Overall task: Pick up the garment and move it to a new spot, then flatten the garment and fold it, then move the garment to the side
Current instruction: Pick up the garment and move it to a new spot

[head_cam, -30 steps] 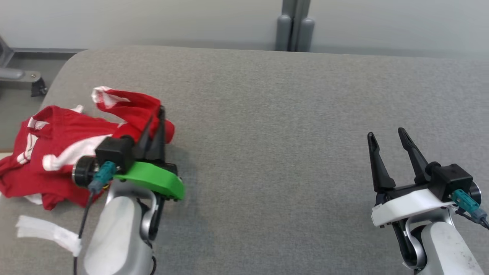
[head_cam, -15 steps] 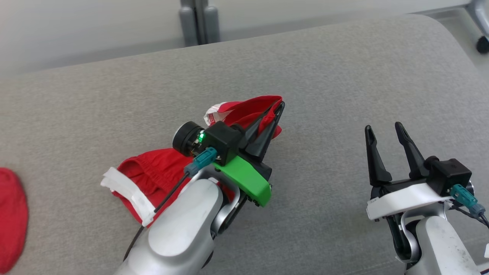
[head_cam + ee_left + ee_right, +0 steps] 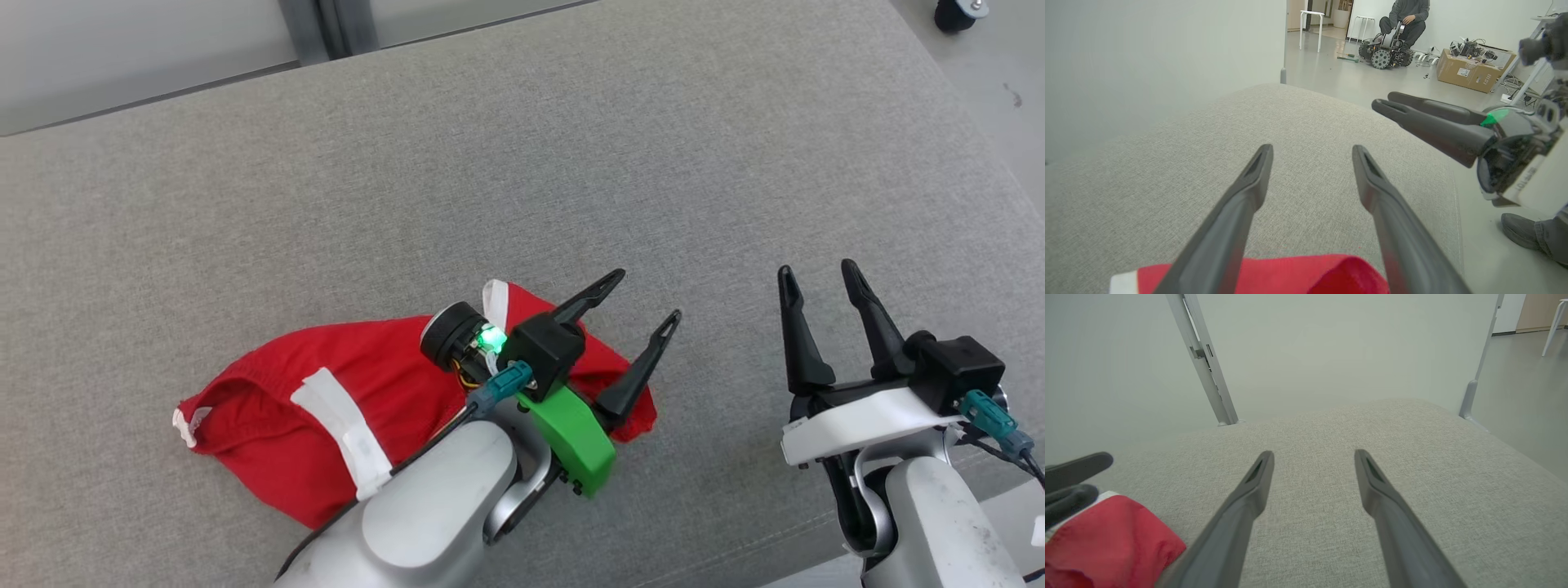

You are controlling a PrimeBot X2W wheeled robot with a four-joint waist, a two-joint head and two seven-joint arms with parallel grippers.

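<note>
The garment [image 3: 326, 416] lies on the bench [image 3: 490, 163], at about 8 o'clock from the middle of the head view. The left claw [image 3: 648, 294] is over the garment's end at 3 o'clock, and it points to 2 o'clock, out over bare bench. The right claw [image 3: 817, 266] is at 3 o'clock from the left claw, well apart from the garment, and points to 12 o'clock. Beyond the bench edge at 3 o'clock is the floor [image 3: 1004, 90].
</note>
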